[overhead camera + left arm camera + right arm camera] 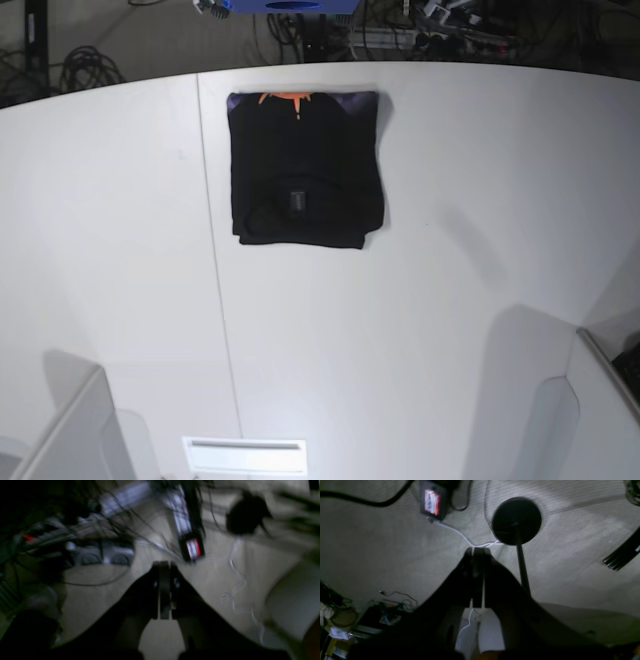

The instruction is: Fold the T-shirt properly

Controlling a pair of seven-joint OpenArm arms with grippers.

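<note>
The black T-shirt (305, 170) lies folded into a compact rectangle at the far middle of the white table (450, 300). A small dark label (296, 200) shows on top, and a purple-and-orange print (300, 98) shows at its far edge. Neither gripper appears in the base view. In the left wrist view my left gripper (163, 563) is shut and empty, with only floor behind it. In the right wrist view my right gripper (477, 550) is shut and empty, also over the floor. The T-shirt is out of both wrist views.
A table seam (215, 280) runs front to back left of the shirt. White arm parts (70, 430) stand at the near corners. On the floor are a black round stand base (516, 521), a box with a red-and-white label (432, 501) and cables.
</note>
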